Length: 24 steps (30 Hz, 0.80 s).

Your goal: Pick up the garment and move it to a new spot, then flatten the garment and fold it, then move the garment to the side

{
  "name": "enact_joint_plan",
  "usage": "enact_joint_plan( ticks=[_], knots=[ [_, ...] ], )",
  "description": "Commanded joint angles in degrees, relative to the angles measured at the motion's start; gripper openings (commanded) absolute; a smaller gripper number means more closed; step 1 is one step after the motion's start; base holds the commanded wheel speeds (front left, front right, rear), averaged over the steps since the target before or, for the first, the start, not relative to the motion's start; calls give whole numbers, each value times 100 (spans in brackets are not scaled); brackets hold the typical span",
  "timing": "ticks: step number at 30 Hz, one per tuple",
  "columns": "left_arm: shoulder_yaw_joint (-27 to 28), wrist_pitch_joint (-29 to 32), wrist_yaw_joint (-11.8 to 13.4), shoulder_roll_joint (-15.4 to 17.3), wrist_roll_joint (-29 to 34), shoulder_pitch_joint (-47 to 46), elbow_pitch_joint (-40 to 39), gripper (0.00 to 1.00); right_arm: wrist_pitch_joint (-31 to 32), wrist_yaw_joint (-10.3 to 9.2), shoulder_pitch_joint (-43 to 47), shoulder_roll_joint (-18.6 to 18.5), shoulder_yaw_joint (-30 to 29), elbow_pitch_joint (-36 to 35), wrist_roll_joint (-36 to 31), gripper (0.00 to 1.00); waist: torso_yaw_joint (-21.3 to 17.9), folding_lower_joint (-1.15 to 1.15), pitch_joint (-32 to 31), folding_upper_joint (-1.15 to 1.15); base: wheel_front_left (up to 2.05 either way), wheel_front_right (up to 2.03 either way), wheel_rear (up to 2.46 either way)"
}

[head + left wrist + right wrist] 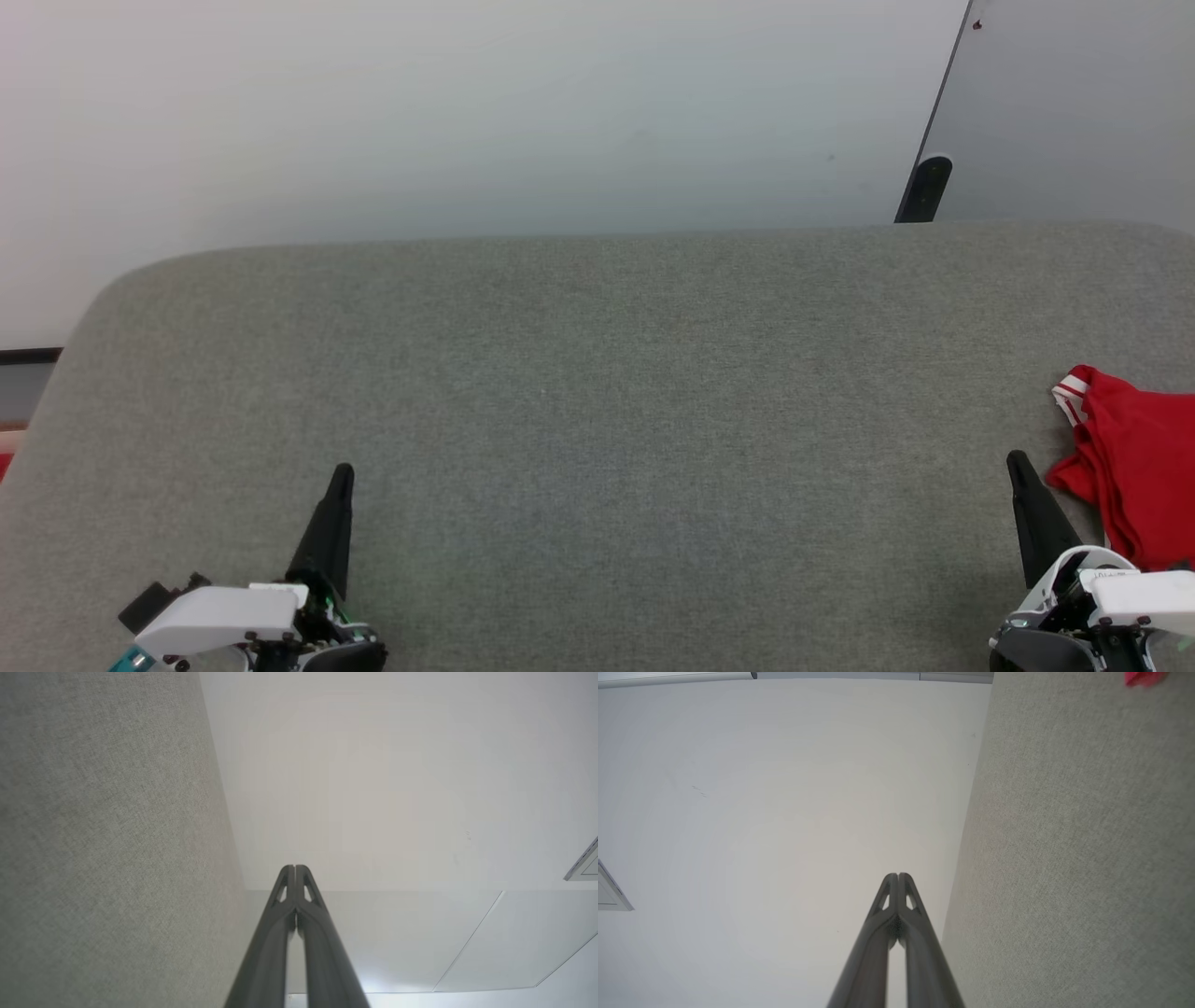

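Left gripper [343,471]; right gripper [1014,459]; closed, raised

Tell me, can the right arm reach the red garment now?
Probably yes: the garment lies close beside the right gripper on the grey surface, with nothing between them; the gripper must open first.

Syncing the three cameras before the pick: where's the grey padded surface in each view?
Head view: grey surface across the lower part, rounded far edge mid-picture; the garment at its right edge.
Left wrist view: grey surface down the left side.
Right wrist view: grey surface down the right side; red fabric, likely the garment, at the top right corner.
Shared landmark: the surface's edge against the pale wall.
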Motion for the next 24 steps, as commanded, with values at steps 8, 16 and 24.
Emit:
enact_joint_plan(
  ticks=[8,16,24],
  knots=[
    [12,13,-35,6,-14,-64,7,0,2,-8,-29,20,19,2,16,0,0,0,0,0,0,0,0],
    [11,12,-35,6,-15,-64,7,0,2,-8,-29,20,19,2,16,0,0,0,0,0,0,0,0],
    [11,11,-35,6,-16,-63,6,0,2,-8,-29,20,20,2,16,0,0,0,0,0,0,0,0]
  ],
)
